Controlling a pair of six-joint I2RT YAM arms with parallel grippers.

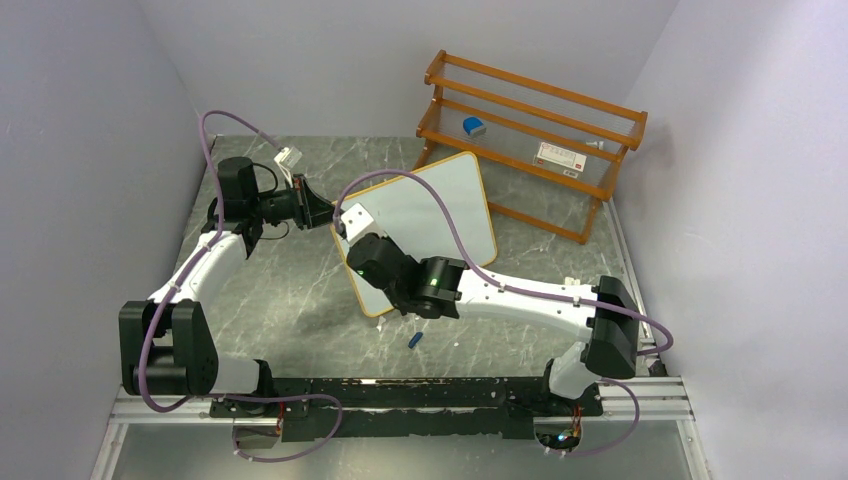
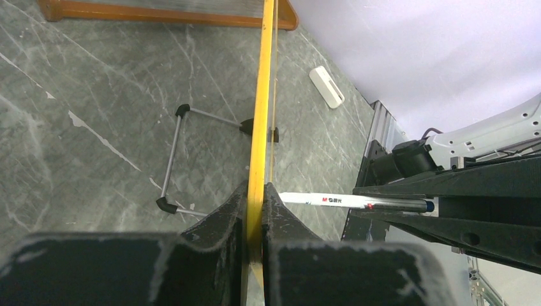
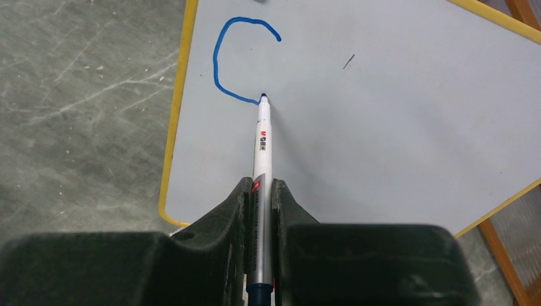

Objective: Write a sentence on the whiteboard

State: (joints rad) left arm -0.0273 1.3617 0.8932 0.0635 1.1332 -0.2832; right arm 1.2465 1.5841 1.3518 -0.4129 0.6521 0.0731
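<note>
Right wrist: writing the first letter.
Right jaws grip marker point(image 3: 261, 146), left jaws clamp board point(image 3: 383, 127); next, probably finish C point(image 3: 215, 64) ahead.

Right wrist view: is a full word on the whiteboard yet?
No, the whiteboard shows only one blue C-shaped stroke, with the marker tip at its end.

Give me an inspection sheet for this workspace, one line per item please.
Surface: grey marbled table, scattered white flecks.
Job's things: whiteboard propped up; sentence only a blue C so far.
Clutter: blue cap on table; wooden rack behind, holding a blue item and a box.
Pincers: left pincer shut on whiteboard edge; right pincer shut on marker, tip touching board.
Cables: purple cable arches over whiteboard.
Surroundings: plain pale walls; metal rail at near edge.
</note>
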